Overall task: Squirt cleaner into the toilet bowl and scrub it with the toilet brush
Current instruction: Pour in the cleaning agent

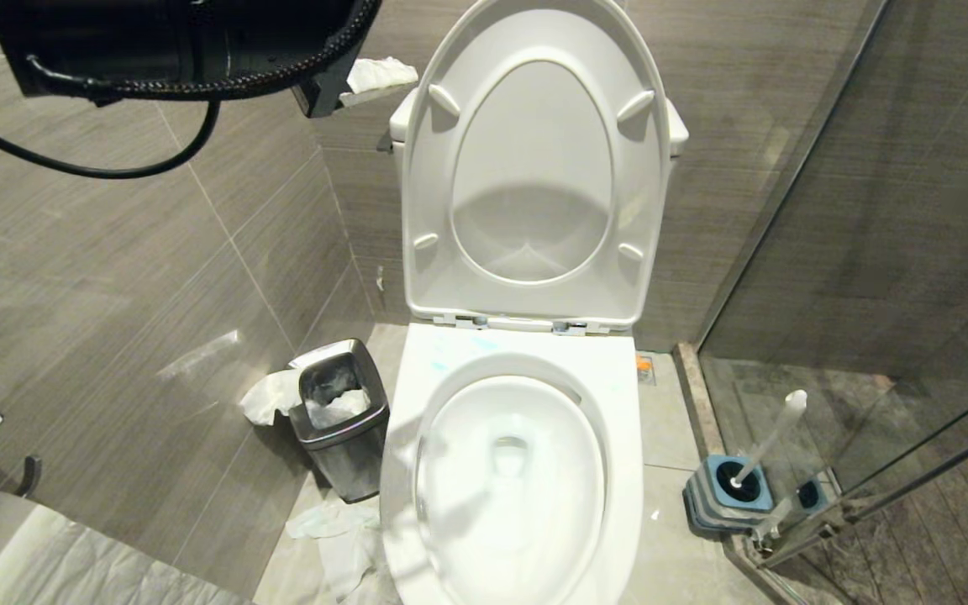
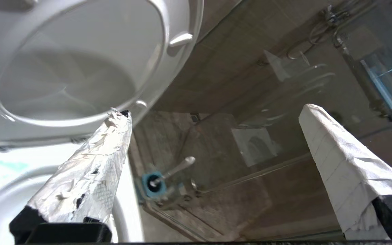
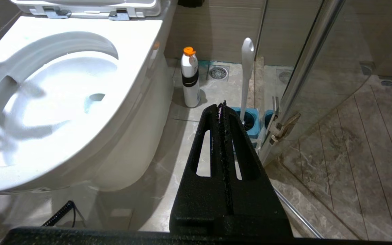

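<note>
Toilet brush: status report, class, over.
Left pincer open, empty, aloft. Right pincer shut, parked low. Toilet brush untouched in its holder by the toilet bowl. Nothing blocking.

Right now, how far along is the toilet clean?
Done: teal cleaner smears the bowl rim, and a bottle stands on the floor. In hand: nothing; left gripper is open and empty, up by the raised lid. Right gripper is shut and empty. Left: brush sits in its holder, unscrubbed.

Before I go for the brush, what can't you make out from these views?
- Toilet brush bristle head: sunk in its blue holder in every view.
- White bottle: label unreadable in the right wrist view; in the head view the toilet bowl hides all but its orange cap.
- Right gripper: its fingers are outside the head view.
</note>
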`<state>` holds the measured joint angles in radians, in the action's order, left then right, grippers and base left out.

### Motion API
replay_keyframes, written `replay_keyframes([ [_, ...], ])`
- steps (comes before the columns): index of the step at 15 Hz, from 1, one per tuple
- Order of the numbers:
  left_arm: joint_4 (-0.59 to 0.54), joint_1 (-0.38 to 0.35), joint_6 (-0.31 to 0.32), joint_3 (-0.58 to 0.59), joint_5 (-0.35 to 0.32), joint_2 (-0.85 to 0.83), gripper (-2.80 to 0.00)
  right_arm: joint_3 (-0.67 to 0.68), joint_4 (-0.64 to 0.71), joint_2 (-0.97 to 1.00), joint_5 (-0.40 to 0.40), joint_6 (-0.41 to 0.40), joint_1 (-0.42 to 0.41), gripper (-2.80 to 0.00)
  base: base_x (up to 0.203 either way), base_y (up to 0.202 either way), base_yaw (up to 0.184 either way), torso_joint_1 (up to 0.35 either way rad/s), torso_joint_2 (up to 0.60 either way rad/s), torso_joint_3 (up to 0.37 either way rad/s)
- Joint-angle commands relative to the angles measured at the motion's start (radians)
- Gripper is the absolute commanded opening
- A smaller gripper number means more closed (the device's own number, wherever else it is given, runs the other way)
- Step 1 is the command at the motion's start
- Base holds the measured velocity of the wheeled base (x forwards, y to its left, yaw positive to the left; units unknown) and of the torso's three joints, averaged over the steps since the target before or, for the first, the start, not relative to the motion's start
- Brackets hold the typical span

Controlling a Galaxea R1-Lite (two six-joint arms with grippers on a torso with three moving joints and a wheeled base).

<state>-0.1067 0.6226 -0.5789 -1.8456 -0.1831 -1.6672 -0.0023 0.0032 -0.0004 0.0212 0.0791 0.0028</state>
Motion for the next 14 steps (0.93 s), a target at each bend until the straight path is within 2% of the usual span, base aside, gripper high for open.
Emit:
replay_keyframes([
  [1,0.040,0.012,0.092,0.058,0.027,0.031,0.00,0.001,0.000,0.000,0.000,0.001,0.000,-2.80,0.000,0.000,0.000,0.000,0.00,0.000],
  [4,0.144,0.011,0.239,0.158,0.044,0.119,0.00,0.000,0.000,0.000,0.000,0.001,0.000,-2.80,0.000,0.000,0.000,0.000,0.00,0.000],
  [6,0.166,0.009,0.290,0.231,0.047,0.192,0.00,-0.001,0.000,0.000,0.000,0.001,0.000,-2.80,0.000,0.000,0.000,0.000,0.00,0.000],
  [10,0.173,-0.040,0.297,0.393,0.045,0.311,0.00,-0.001,0.000,0.000,0.000,0.001,0.000,-2.80,0.000,0.000,0.000,0.000,0.00,0.000],
  [14,0.171,-0.083,0.306,0.404,0.048,0.331,0.00,-0.001,0.000,0.000,0.000,0.001,0.000,-2.80,0.000,0.000,0.000,0.000,0.00,0.000],
])
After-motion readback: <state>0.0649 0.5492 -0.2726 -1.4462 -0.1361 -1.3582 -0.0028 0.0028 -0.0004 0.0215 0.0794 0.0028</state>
